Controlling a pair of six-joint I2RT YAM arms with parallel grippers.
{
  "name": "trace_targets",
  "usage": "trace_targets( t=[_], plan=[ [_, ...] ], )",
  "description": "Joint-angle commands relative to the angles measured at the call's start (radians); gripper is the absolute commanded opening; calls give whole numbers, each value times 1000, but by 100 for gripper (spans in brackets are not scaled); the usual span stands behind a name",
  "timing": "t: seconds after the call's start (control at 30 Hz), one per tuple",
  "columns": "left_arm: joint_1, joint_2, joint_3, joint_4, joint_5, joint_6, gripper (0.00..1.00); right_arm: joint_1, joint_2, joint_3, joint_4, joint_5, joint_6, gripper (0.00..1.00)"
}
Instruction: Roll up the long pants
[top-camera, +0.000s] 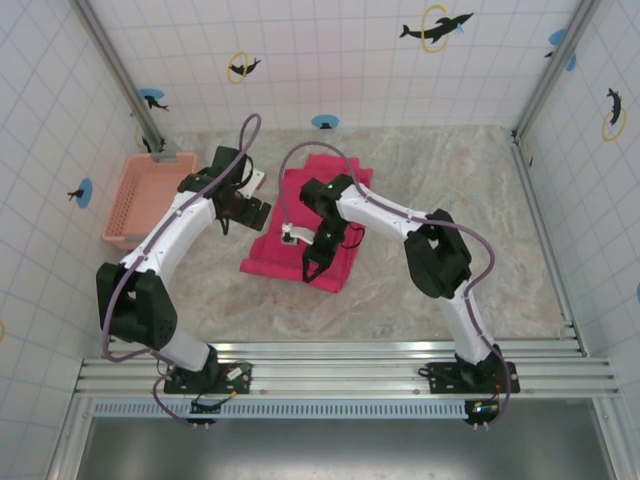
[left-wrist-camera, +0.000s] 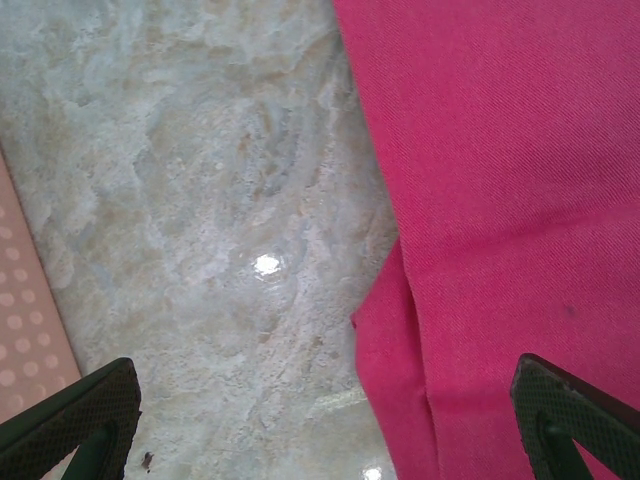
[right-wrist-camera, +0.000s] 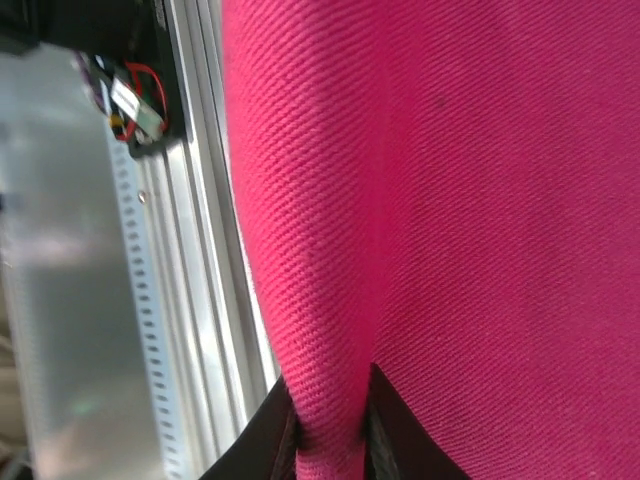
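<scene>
The black fingers of the right gripper (right-wrist-camera: 330, 438) clamp a ridge of the bright magenta-pink soft cloth long pants (right-wrist-camera: 450, 200), which lie folded on the marbled grey table (left-wrist-camera: 200, 200) and look light and limp, best held at this near edge, while the left gripper (left-wrist-camera: 325, 425) hangs wide open over their side.

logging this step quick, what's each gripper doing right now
left gripper: open, holding nothing
right gripper: closed on a fold of the pants

the long pants (right-wrist-camera: 450, 200) are matt magenta cloth with a fine twill weave; the bench (left-wrist-camera: 200, 180) looks glossy, marbled stone; the left fingers (left-wrist-camera: 85, 410) have black cross-hatched pads.
</scene>
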Motion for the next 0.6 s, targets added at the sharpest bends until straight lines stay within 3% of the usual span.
trace_targets(
  t=[0.0, 0.2, 0.57],
  plan=[
    [-27, 20, 21, -36, 8, 29, 97, -58, 102, 58, -73, -94, 66, 19],
    [-62, 55, 41, -69, 24, 32, 97, -132, 231, 159, -65, -87, 130, 20],
    [-147, 99, 70, -112, 24, 10, 94, -173, 329, 243, -35, -38, 168, 20]
  ],
)
